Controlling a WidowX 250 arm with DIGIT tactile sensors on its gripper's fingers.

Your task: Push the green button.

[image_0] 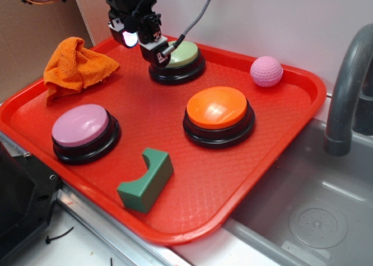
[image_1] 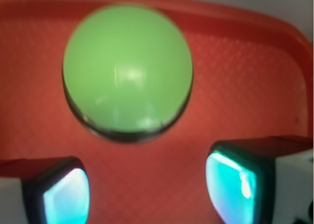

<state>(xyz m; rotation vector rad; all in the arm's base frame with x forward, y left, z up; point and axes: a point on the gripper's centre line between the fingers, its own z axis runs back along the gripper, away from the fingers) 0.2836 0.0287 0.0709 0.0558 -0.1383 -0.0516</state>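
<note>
The green button [image_0: 185,55] is a pale-green dome on a black base, standing at the back middle of the red tray [image_0: 145,102]. My gripper [image_0: 156,49] hangs just at the button's left edge, low over the tray. In the wrist view the green button [image_1: 127,69] fills the upper middle, blurred and close. There my gripper [image_1: 147,184] is open, its two fingertips [image_1: 230,182] wide apart with only red tray between them, just short of the button's black rim. Nothing is held.
An orange cloth [image_0: 76,67] lies at the tray's back left. On the tray are also a pink button [image_0: 81,126], an orange button [image_0: 218,107], a dark green notched block [image_0: 145,179] and a pink ball [image_0: 266,71]. A sink [image_0: 315,213] and grey faucet [image_0: 347,85] are to the right.
</note>
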